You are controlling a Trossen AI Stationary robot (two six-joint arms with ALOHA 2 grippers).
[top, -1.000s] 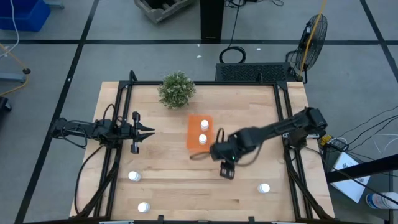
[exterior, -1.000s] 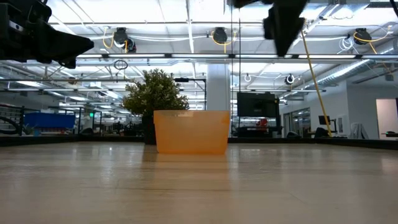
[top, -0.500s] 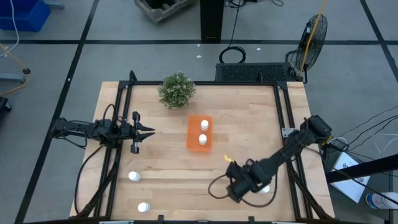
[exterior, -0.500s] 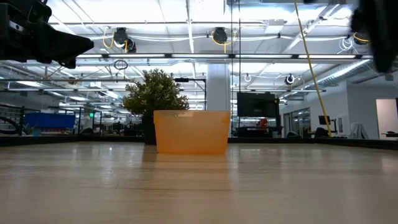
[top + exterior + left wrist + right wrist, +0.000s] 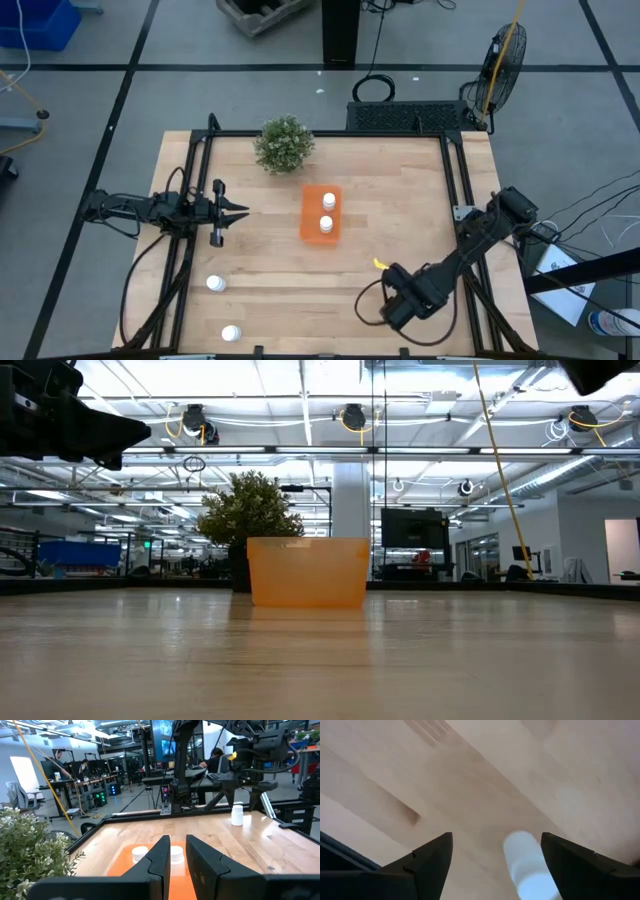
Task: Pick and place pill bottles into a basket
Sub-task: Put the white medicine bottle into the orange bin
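Note:
The orange basket [image 5: 321,236] stands mid-table with two white pill bottles [image 5: 328,201] inside. Two more bottles [image 5: 213,284] [image 5: 231,333] stand on the table near its near-left corner. My right gripper [image 5: 496,837] is open, low over the near-right part of the table [image 5: 418,298]. Its fingers are still above a fifth upright bottle [image 5: 525,865], which my arm hides in the high view; I see no touch. That bottle also shows in the left wrist view [image 5: 237,815]. My left gripper [image 5: 238,212] waits above the table, left of the basket, its fingers a narrow gap apart.
A bushy green potted plant [image 5: 284,144] stands at the far edge, behind the basket. Black frame rails [image 5: 196,190] run along the table's left and right sides. Bare wood lies between the basket and the near edge.
My right gripper has gone from beside the basket's near-right corner toward the table's near-right corner and down over the lone bottle there, which it now covers in the high view. The bottle has stayed in place.

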